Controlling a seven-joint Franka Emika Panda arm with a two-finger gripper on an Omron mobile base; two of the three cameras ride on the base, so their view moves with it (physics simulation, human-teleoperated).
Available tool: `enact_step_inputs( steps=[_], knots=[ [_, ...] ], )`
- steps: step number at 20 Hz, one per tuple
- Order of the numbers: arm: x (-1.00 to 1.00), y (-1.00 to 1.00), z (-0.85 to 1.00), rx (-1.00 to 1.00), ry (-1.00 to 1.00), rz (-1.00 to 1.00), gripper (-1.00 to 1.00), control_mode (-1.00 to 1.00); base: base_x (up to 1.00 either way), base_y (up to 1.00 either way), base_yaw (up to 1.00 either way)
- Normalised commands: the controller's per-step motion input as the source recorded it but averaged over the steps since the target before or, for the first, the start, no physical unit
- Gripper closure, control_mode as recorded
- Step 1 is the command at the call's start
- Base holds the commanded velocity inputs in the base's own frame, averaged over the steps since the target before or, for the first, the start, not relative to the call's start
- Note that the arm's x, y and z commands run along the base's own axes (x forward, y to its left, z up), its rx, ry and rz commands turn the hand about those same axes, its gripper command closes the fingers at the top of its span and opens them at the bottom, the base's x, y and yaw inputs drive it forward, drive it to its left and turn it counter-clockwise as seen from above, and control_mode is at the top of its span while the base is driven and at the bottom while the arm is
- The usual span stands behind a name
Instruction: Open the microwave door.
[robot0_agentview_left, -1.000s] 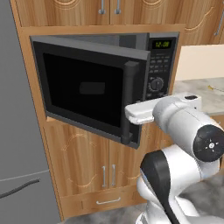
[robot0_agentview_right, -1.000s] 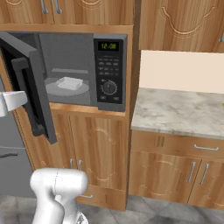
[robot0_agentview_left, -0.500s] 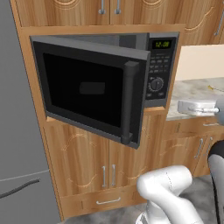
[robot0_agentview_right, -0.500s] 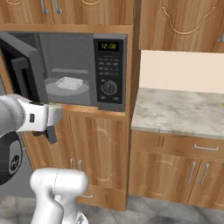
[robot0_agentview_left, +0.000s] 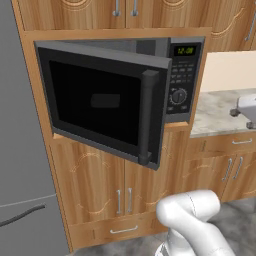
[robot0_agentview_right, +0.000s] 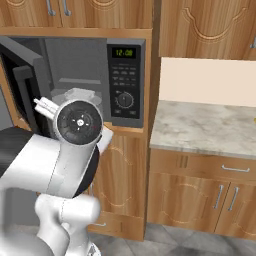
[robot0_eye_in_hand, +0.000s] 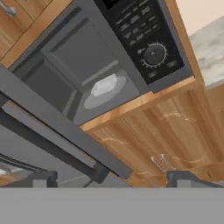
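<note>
The microwave sits built into the wood cabinets, its green clock lit above the button pad and knob. The microwave door stands swung partly outward, hinged on the left, with its vertical bar handle at the free edge. In the hand view the door's edge runs diagonally below the open cavity. My gripper is open, its fingertips wide apart with nothing between them, off to the right of the door and apart from the handle. Part of my white hand shows over the counter.
A white dish rests on the turntable inside the cavity. A grey fridge stands left of the microwave. A marble counter with drawers lies to the right. My arm's big joint blocks part of the cavity in the right base view.
My hand has left the door's handle edge and swung off to the right over the counter. The door holds about the same partly open angle.
</note>
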Motion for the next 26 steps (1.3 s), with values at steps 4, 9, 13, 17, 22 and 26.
enact_step_inputs(
  steps=[4, 9, 13, 17, 22, 26],
  knots=[
    [0.37, 0.13, -0.28, 0.37, 0.22, 0.04, -1.0, -1.0, 0.0, 0.0, 0.0],
    [0.64, 0.38, -0.42, 0.39, 0.08, 0.05, -1.0, -1.0, 0.0, 0.0, 0.0],
    [0.94, 0.41, -0.04, 0.4, 0.09, 0.12, -1.0, -1.0, 0.0, 0.0, 0.0],
    [0.71, 0.29, 0.0, 0.36, 0.21, 0.25, -1.0, -1.0, 0.0, 0.0, 0.0],
    [0.38, 0.57, 0.0, 0.2, 0.27, 0.3, -1.0, -1.0, 0.0, 0.0, 0.0],
    [0.0, 0.86, 0.03, 0.05, 0.2, 0.3, -1.0, -1.0, 0.0, 0.0, 0.0]
  ],
)
